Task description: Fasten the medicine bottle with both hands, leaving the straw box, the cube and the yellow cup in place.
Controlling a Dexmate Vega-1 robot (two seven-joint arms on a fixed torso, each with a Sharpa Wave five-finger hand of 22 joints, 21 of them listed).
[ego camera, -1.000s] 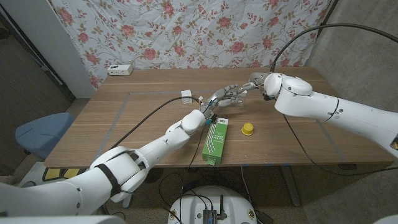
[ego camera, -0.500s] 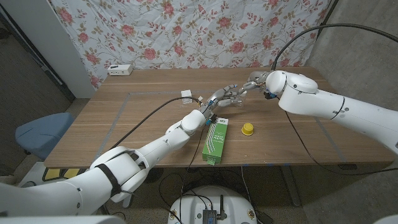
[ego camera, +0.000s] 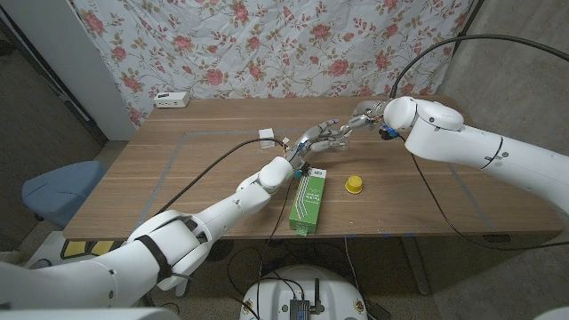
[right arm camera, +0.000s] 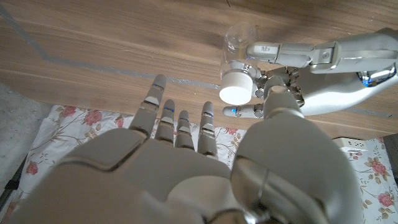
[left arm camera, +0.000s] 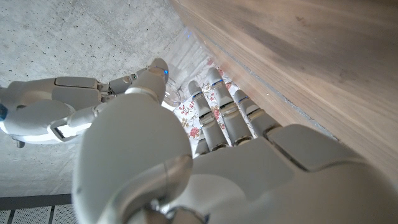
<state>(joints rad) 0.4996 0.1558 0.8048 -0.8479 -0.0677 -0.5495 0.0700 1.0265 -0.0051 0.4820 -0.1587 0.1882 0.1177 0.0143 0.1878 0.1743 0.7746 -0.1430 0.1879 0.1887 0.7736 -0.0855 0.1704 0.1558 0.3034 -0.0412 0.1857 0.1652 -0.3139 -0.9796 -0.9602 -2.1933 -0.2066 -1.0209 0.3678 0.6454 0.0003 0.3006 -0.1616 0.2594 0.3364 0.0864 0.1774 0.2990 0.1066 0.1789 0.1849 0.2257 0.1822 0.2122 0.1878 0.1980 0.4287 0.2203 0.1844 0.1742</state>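
The left hand (ego camera: 320,138) is gripping the clear medicine bottle (right arm camera: 241,57) in its fingers (right arm camera: 277,51), white cap (right arm camera: 237,92) aimed at the right hand (ego camera: 364,116), whose fingers (right arm camera: 180,121) are spread loose just short of it. Under the left fingers sits the green straw box (ego camera: 307,200), yellow cup (ego camera: 354,184) beside it, small white cube (ego camera: 266,134) off behind.
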